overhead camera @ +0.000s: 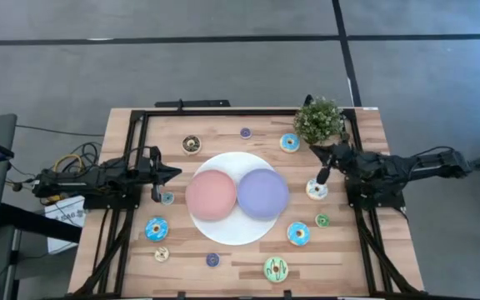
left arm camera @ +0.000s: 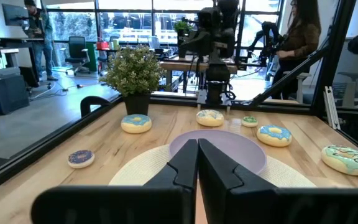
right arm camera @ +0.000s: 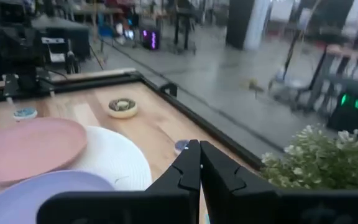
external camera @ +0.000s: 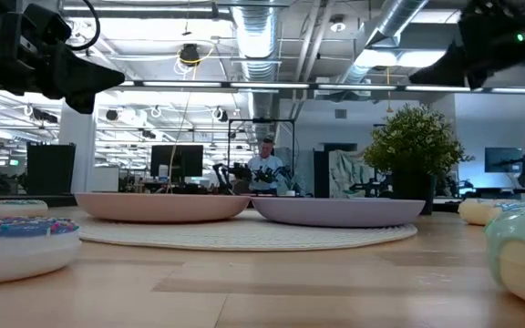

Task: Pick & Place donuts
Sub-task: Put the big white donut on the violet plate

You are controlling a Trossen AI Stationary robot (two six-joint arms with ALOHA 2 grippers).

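Donuts lie scattered flat on the wooden table (overhead camera: 123, 250) around a white mat: a brown one (overhead camera: 191, 144), blue ones (overhead camera: 289, 142) (overhead camera: 156, 227) (overhead camera: 298, 233), a white-iced one (overhead camera: 316, 190), a large green one (overhead camera: 276, 268) and several small ones. My left gripper (overhead camera: 172, 173) (left arm camera: 197, 163) is shut and empty, hovering left of the pink plate (overhead camera: 211, 194), pointing at it. My right gripper (overhead camera: 322, 176) (right arm camera: 199, 165) is shut and empty, raised beside the white-iced donut (left arm camera: 210, 117), in front of the plant (overhead camera: 319, 119).
The pink plate and a purple plate (overhead camera: 262, 192) sit on the round white mat (overhead camera: 232, 229) at the table's middle. A potted plant stands at the far right. A black frame (overhead camera: 223, 112) rims the table. Bare wood shows along the near edge. People show in the room beyond.
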